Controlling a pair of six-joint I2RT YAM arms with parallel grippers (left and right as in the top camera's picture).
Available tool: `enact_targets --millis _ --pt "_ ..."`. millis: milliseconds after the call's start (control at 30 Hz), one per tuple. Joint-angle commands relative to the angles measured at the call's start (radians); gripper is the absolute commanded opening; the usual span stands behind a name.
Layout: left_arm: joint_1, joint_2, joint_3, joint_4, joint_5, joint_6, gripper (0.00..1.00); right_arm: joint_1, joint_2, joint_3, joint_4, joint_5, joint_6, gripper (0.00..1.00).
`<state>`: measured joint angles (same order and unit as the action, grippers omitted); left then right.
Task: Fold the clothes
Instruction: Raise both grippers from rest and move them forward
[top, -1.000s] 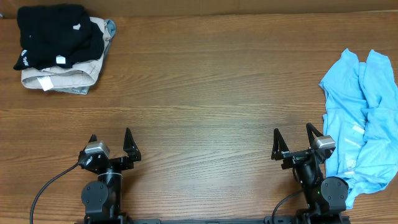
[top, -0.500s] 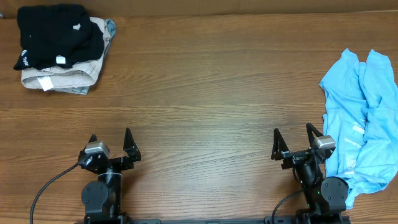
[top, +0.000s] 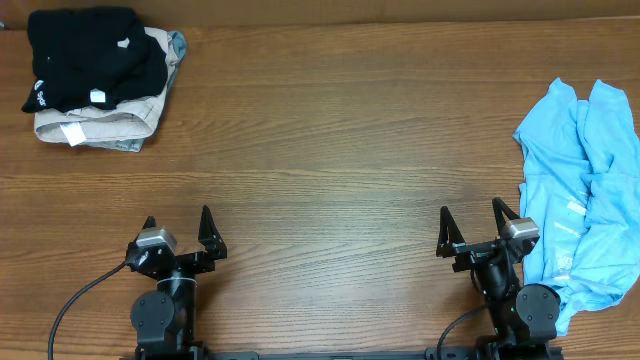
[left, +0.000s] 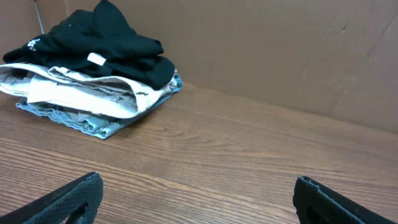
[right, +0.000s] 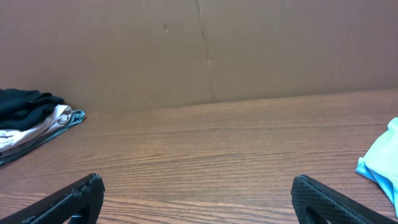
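Observation:
The light sky-blue T-shirt (top: 585, 190) lies crumpled at the table's right edge, with small white print showing; a corner of it shows at the right of the right wrist view (right: 382, 165). My right gripper (top: 470, 225) is open and empty near the front edge, just left of the shirt. My left gripper (top: 178, 227) is open and empty near the front left, far from the shirt. In both wrist views the left gripper (left: 198, 196) and the right gripper (right: 198, 194) have only bare wood between their fingers.
A stack of folded garments sits at the back left: a black one (top: 90, 55) on top of a beige one (top: 95, 125). It shows in the left wrist view (left: 93, 68) and the right wrist view (right: 31, 121). A cardboard wall (right: 199, 50) backs the wooden table (top: 330, 150).

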<state>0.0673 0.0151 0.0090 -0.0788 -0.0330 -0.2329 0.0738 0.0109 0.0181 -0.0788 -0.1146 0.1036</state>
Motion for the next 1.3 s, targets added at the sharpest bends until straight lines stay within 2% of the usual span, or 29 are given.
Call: enact_targets --millis 0,867,933,1067,1267 --pt "-0.002 -0.011 -0.004 0.002 0.008 0.016 1.00 0.005 -0.008 -0.010 0.005 0.010 -0.003 1.00" --pt "-0.002 -0.011 -0.004 0.024 -0.016 -0.013 1.00 0.005 -0.008 -0.010 0.003 0.011 0.001 1.00" --pt "-0.002 -0.011 -0.003 0.055 0.032 -0.062 1.00 0.005 -0.008 -0.008 0.008 -0.023 0.001 1.00" --pt "-0.002 -0.011 0.021 0.119 0.199 -0.063 1.00 0.005 -0.008 0.025 0.004 -0.061 0.000 1.00" --pt "-0.002 0.008 0.137 0.071 0.237 -0.027 1.00 0.005 0.004 0.159 -0.011 -0.063 -0.002 1.00"
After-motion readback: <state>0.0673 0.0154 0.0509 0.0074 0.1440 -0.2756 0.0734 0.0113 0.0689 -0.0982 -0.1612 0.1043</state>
